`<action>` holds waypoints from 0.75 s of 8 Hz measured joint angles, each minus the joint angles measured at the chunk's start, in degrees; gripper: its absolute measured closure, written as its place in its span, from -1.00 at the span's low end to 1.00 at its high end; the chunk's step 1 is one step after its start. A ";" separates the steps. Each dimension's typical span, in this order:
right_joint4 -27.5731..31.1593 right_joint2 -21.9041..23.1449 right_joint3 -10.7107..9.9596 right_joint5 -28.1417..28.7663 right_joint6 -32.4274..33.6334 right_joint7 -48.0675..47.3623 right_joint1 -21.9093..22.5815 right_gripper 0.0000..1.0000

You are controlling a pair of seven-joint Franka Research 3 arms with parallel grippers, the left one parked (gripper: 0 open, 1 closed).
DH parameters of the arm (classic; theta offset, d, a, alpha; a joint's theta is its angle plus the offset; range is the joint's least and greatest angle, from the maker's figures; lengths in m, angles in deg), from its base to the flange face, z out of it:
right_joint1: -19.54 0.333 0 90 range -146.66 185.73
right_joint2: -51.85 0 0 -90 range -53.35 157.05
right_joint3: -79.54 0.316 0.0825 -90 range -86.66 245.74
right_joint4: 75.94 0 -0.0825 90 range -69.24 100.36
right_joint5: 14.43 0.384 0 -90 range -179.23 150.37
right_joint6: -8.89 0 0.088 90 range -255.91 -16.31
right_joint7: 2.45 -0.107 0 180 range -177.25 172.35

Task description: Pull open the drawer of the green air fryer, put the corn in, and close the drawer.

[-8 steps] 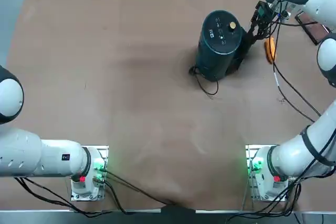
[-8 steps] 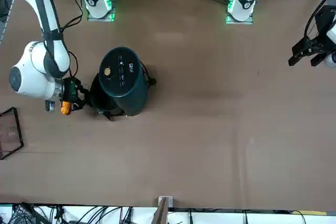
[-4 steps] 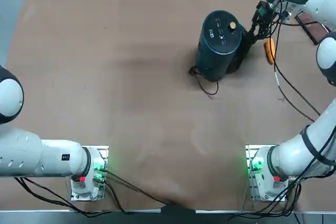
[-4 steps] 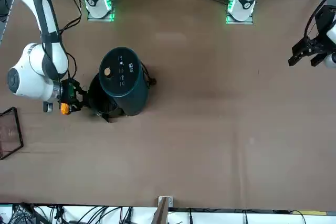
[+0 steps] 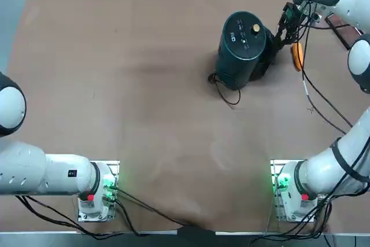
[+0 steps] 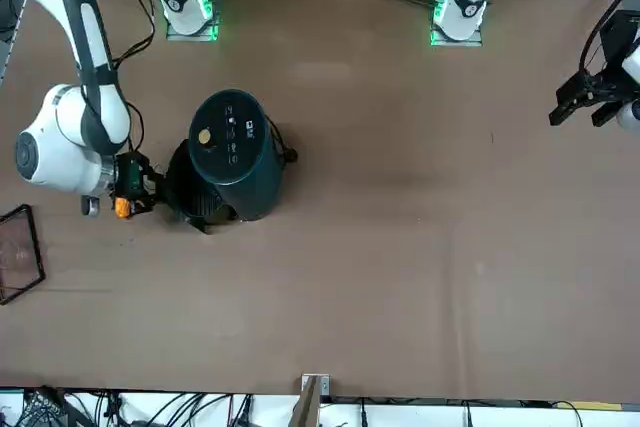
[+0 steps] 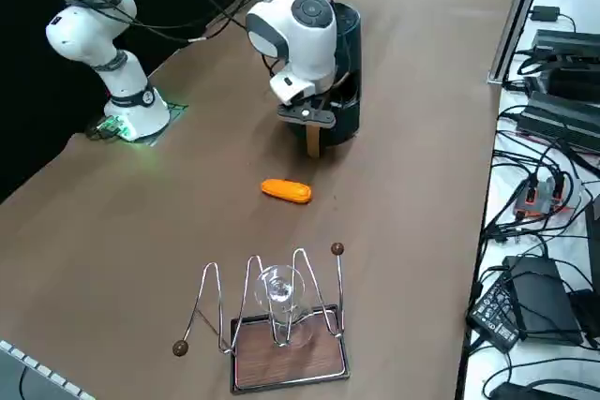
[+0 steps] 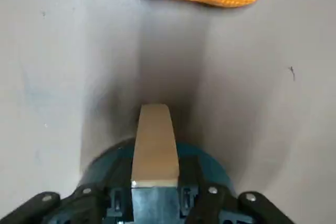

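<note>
Orange-yellow corn [image 7: 286, 190] lies apart from the green fryer [image 5: 240, 50]. Clamped on the tan handle [image 8: 155, 145], the right gripper [image 8: 156, 195] is at the open drawer [image 6: 197, 195].

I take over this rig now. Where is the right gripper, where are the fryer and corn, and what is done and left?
Right gripper: at the drawer side of the green air fryer.
Drawer: stands out from the fryer's body; how far is partly hidden.
Corn: on the table, outside the drawer.
Done: drawer pulled out, at least partly.
Left: put corn in, close drawer.
</note>
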 joint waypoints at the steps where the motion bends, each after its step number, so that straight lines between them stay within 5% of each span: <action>1: -0.04 -0.06 0.00 -0.48 -0.01 -0.01 -0.16 -0.30; 3: -0.52 -0.09 -0.04 -1.64 -0.01 0.65 -0.63 -0.97; 6: -3.36 0.54 -0.29 -5.91 4.07 15.72 -4.68 -1.00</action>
